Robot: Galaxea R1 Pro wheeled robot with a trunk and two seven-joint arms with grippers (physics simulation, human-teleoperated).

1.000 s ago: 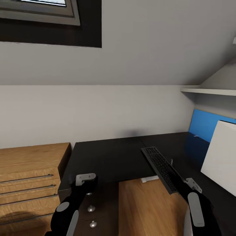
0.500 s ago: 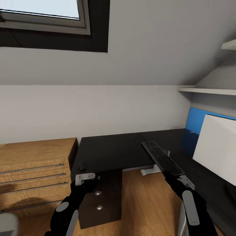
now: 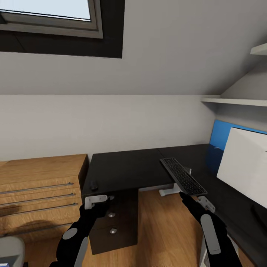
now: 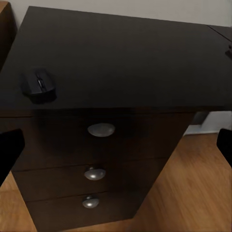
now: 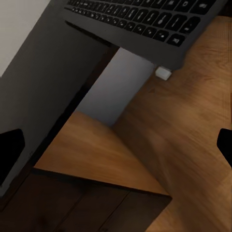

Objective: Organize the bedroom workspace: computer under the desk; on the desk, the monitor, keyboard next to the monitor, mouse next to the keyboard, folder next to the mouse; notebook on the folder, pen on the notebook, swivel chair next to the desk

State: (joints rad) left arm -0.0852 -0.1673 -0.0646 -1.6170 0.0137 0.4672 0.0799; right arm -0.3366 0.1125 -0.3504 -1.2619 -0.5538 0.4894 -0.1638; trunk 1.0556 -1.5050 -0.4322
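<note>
Right gripper (image 3: 195,197) is open and empty, by the near end of the keyboard (image 3: 183,176), which rests across the inner corner of the desk (image 3: 129,168). In the right wrist view the keyboard (image 5: 145,24) juts out above the wood floor (image 5: 159,140), with the desk edge (image 5: 43,92) beside it.

Left gripper (image 3: 97,200) carries nothing. Fingertips (image 4: 9,150) sit wide apart at the edges of the left wrist view, so it's spread. It hovers in front of the drawer unit (image 3: 115,218), just short of the desk's front edge.

Mouse (image 3: 93,184) sits on the desk near the front left corner, above the drawers; clear in the left wrist view (image 4: 39,84), with three silver knobs (image 4: 101,129) below it.

Beyond: light-wood drawer chest (image 3: 40,189) left of the desk, touching or nearly so. White panel (image 3: 243,167) on the desk's right wing, blue wall panel (image 3: 222,135) behind it. Skylight (image 3: 48,15) overhead.
</note>
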